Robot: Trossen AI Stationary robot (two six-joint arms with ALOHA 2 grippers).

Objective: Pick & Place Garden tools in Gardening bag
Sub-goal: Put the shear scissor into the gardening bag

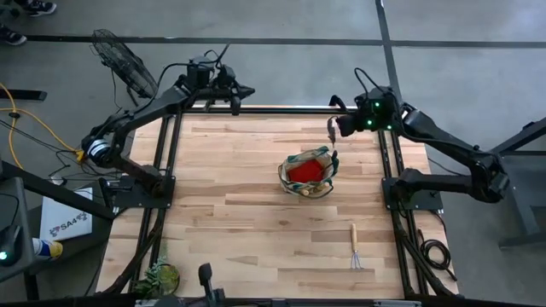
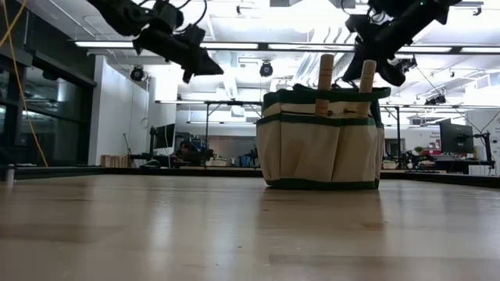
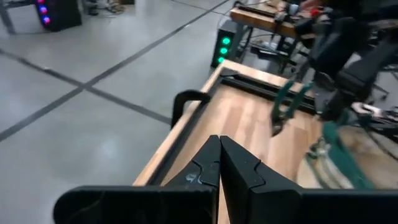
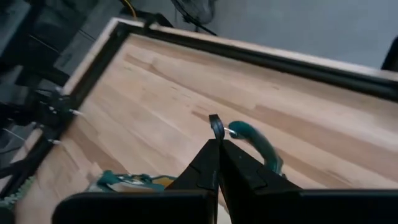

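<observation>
I see the gardening bag (image 1: pixel 308 173) standing on the bench (image 1: pixel 256 230) right of centre, red cloth (image 1: pixel 307 173) inside and two wooden handles (image 2: pixel 326 74) sticking up. The hand rake (image 1: pixel 355 248) lies nearer, toward the right edge. My right tool (image 1: pixel 333 126) is pinching a green-handled pruner (image 4: pixel 252 138) above the bench just beyond the bag. My left tool (image 1: pixel 247 90) is pressed together, empty, over the far edge.

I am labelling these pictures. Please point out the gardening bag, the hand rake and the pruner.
gardening bag (image 1: pixel 293 183): high view, on its rim.
hand rake (image 1: pixel 353 236): high view, on its wooden handle.
pruner (image 4: pixel 252 138): right wrist view, on its green handle.
</observation>
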